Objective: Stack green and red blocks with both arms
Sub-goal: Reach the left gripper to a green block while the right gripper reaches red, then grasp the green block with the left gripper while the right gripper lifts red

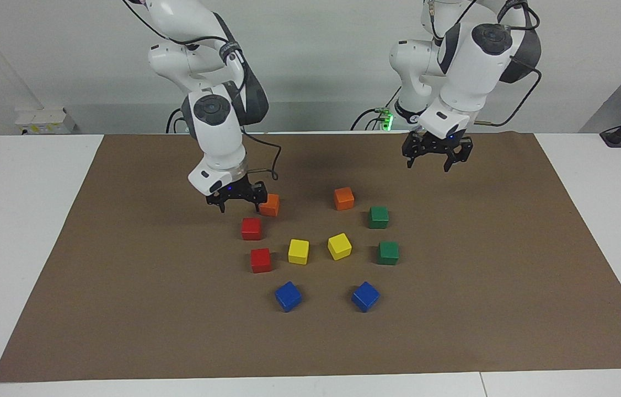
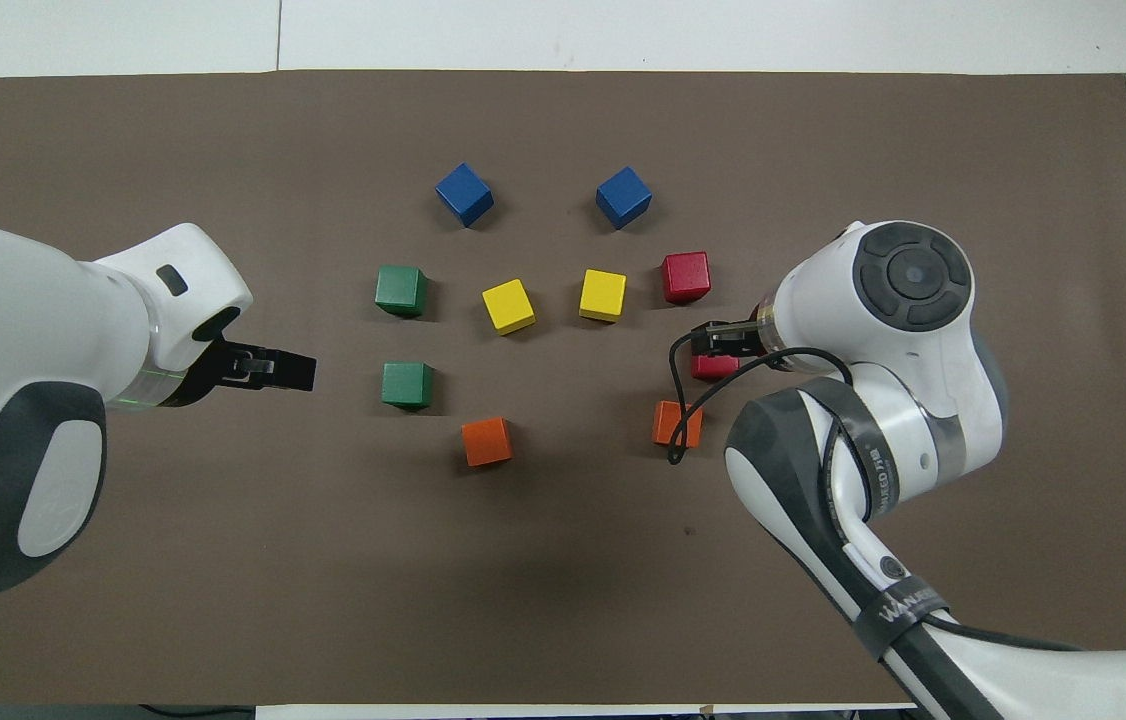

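Two red blocks lie toward the right arm's end: one (image 1: 251, 228) nearer to the robots, one (image 1: 261, 259) farther. Two green blocks (image 1: 378, 216) (image 1: 387, 252) lie toward the left arm's end. My right gripper (image 1: 239, 207) is open and hangs low over the nearer red block (image 2: 715, 367), close beside an orange block (image 1: 269, 204), touching neither. In the overhead view it (image 2: 713, 340) partly covers that red block. My left gripper (image 1: 429, 160) is open, empty and raised over bare mat, beside the nearer green block (image 2: 407, 384) in the overhead view (image 2: 298, 372).
All cubes sit in a loose ring on a brown mat (image 1: 123, 275). Two yellow cubes (image 1: 298, 251) (image 1: 340, 246) lie in the middle, a second orange one (image 1: 343, 198) nearer to the robots, two blue ones (image 1: 288, 296) (image 1: 365, 296) farthest.
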Tool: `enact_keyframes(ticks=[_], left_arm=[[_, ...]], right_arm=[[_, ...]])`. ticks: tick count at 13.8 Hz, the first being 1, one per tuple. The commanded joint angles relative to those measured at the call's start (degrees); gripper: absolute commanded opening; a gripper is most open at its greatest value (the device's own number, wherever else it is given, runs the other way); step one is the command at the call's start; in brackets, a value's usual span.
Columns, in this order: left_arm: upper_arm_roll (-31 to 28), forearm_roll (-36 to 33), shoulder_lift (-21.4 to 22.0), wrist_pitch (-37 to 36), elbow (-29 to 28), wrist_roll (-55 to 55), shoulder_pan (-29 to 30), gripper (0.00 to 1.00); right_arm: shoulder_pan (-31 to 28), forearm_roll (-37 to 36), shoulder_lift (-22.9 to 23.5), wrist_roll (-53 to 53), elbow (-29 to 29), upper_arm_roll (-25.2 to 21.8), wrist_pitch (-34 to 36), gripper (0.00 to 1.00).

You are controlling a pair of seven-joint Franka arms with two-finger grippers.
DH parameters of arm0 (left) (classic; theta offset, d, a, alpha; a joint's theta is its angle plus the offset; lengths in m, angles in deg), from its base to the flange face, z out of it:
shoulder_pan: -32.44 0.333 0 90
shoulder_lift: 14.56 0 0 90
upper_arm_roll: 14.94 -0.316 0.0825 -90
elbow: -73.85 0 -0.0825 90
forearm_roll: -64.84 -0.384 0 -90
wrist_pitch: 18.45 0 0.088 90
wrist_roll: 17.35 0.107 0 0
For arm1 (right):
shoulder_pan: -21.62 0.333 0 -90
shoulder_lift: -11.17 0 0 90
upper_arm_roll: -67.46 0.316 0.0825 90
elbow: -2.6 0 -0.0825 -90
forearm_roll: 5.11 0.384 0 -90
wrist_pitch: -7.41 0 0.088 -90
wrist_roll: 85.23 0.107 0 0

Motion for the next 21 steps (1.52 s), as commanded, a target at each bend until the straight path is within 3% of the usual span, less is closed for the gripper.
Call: enact_keyframes(ticks=[1, 6, 15, 16, 17, 18, 19, 20, 21], left_arm=[[-0.9, 0.9, -2.5, 2.7, -1.0, -0.6, -2.1, 1.00], [-0.9, 2.0, -7.4, 8.7, -1.6, -6.6, -4.7, 1.00], [-0.9, 2.0, -12.0, 20.3, -6.9, -11.9, -7.7, 1.00], [-1.0, 2.0, -13.1, 21.5, -7.2, -11.9, -7.7, 1.00], [-1.0, 2.0, -14.0, 23.0, -7.3, -11.9, -7.7, 1.00], [-1.0, 2.0, -15.1, 24.3, -7.8, -11.9, -7.7, 1.00], [-1.0, 2.0, -15.8, 25.3, -7.8, -11.9, -7.8, 1.00], [-1.0, 2.0, -16.8, 26.0, -7.8, -12.0, -8.1, 1.00], [-1.1, 2.0, -18.0, 27.2, -7.8, -12.5, -8.6, 1.00]], right_arm=[[0.0, 0.7, 1.4, 0.9, -0.4, -0.1, -2.5, 1.00], [0.0, 0.7, 3.7, 0.8, -1.9, -0.1, -6.6, 1.00], [0.6, 0.7, 7.8, 1.0, -1.8, -0.1, -11.0, 0.97], [0.6, 0.7, 8.2, 0.7, -1.8, -0.1, -11.0, 0.90], [0.6, 0.2, 8.4, 0.3, -1.8, -0.1, -11.0, 0.75], [0.5, -0.1, 8.3, 0.2, -1.8, -0.2, -10.9, 0.53], [0.5, -0.1, 8.3, 0.2, -1.8, -0.2, -10.6, 0.21], [0.5, 0.0, 8.3, 0.3, -1.7, -0.2, -9.9, 0.00], [0.5, -0.1, 8.0, 0.2, -1.2, -0.2, -9.1, 0.00]])
